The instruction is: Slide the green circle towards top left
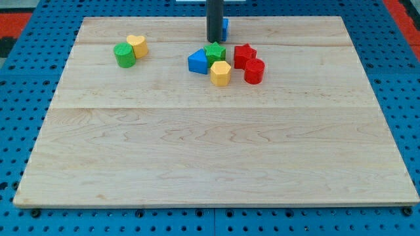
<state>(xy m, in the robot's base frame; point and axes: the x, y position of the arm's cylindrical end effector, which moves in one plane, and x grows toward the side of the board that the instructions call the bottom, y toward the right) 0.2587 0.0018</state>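
The green circle (124, 55) stands near the board's top left, touching a yellow block (138, 46) at its upper right. My tip (214, 40) is at the view's top centre, far to the right of the green circle. It stands just above a green star (214, 52) and in front of a blue block (224, 29), which the rod partly hides.
A cluster sits right of centre at the top: a blue triangle (197, 61), the green star, a yellow hexagon (220, 73), a red star (244, 55) and a red cylinder (254, 71). The wooden board (210, 157) lies on a blue pegboard.
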